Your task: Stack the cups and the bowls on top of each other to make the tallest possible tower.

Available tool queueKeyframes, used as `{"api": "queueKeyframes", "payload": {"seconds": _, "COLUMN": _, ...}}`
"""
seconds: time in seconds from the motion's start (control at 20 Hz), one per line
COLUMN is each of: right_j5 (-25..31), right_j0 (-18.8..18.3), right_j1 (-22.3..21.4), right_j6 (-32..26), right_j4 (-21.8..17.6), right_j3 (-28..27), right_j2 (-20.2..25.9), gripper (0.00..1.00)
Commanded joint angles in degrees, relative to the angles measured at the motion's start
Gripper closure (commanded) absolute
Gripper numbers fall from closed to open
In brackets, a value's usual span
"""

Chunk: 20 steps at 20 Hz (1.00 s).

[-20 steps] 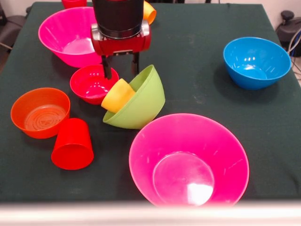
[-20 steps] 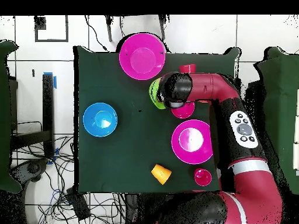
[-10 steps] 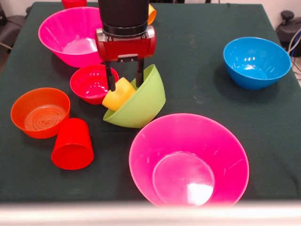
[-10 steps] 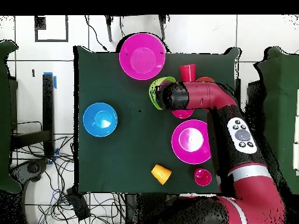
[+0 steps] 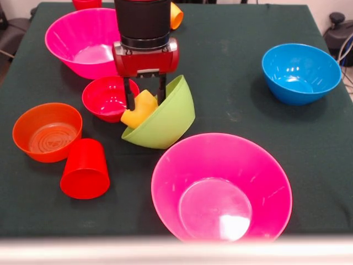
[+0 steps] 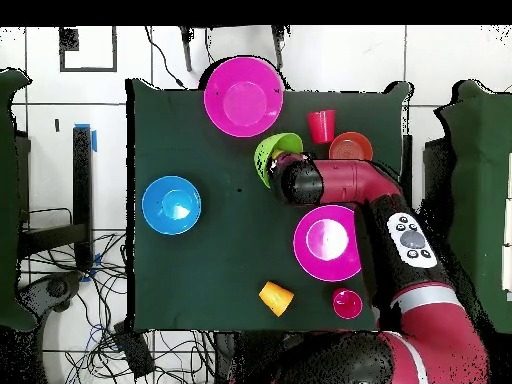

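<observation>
The lime-green bowl lies tipped on its side at mid-table, with the yellow cup lying in its mouth. My gripper is low over them. It is open, with one finger on each side of the yellow cup. The small red bowl sits upright just left of the cup. In the overhead view the arm covers the cup and the small red bowl; only part of the green bowl shows. Nothing stands piled as a tower.
The orange bowl and a red cup lying on its side are at the left. One pink bowl is behind, another is in front. The blue bowl is at the right. An orange cup lies at the far edge.
My gripper moved down over the yellow cup, so its fingers now straddle it. The green bowl shifted slightly.
</observation>
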Motion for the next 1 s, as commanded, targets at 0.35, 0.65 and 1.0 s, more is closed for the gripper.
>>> {"api": "queueKeyframes", "payload": {"seconds": 0.35, "right_j5": -8.76, "right_j0": -5.88, "right_j1": 8.34, "right_j6": 5.14, "right_j4": 2.14, "right_j3": 6.74, "right_j2": 3.78, "gripper": 0.0}}
{"api": "queueKeyframes", "payload": {"seconds": 0.65, "right_j5": -11.08, "right_j0": -6.81, "right_j1": 9.68, "right_j6": 4.6, "right_j4": 3.0, "right_j3": 7.7, "right_j2": 5.24, "gripper": 0.0}}
{"api": "queueKeyframes", "payload": {"seconds": 1.0, "right_j5": -11.63, "right_j0": -5.98, "right_j1": 9.59, "right_j6": 4.94, "right_j4": 3.96, "right_j3": 7.88, "right_j2": 3.87, "gripper": 0.0}}
